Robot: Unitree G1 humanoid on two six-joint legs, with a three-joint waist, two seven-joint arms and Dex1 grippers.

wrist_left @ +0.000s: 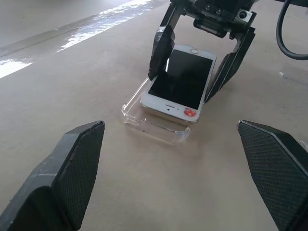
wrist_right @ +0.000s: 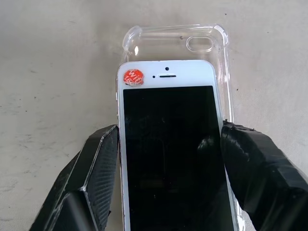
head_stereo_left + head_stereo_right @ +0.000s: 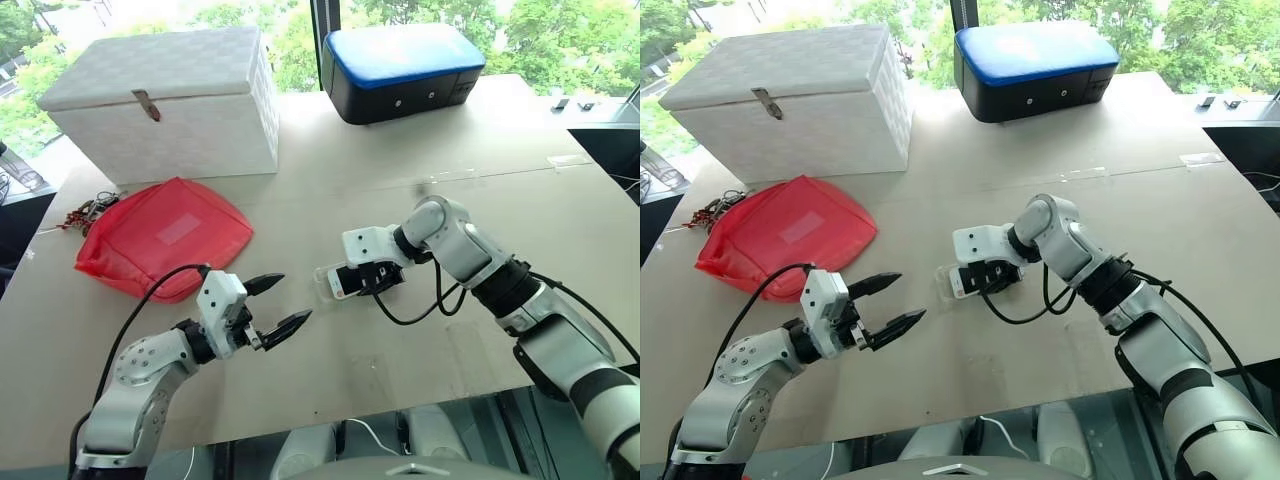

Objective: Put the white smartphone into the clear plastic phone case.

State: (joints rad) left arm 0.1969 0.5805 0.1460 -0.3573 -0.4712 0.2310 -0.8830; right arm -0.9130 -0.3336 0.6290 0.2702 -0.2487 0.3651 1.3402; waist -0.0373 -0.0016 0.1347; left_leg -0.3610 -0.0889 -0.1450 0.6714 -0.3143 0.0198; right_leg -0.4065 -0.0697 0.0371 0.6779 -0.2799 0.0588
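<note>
The right gripper [image 2: 168, 159] is clamping the phone [image 2: 168, 144] by its long edges, tilting it so its leading end is entering the case [image 2: 202, 41]. The left gripper [image 3: 277, 305] is waiting nearby, jaws wide and empty, apparently ready to steady the case.

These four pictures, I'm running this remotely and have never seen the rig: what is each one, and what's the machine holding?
It is a two-armed humanoid robot. The two wide pictures come from its head cameras, looking down over a table. The two close-ups come from cameras on its wrists, looking along each gripper's black fingers.

The right gripper is shut on the phone, one finger on each long side. The phone is tilted, its sticker end down inside the clear case, which lies flat on the table; it is not yet seated. The left gripper is open, apart from both.

Further back lie a red pouch, a white box and a blue-topped black box.
</note>
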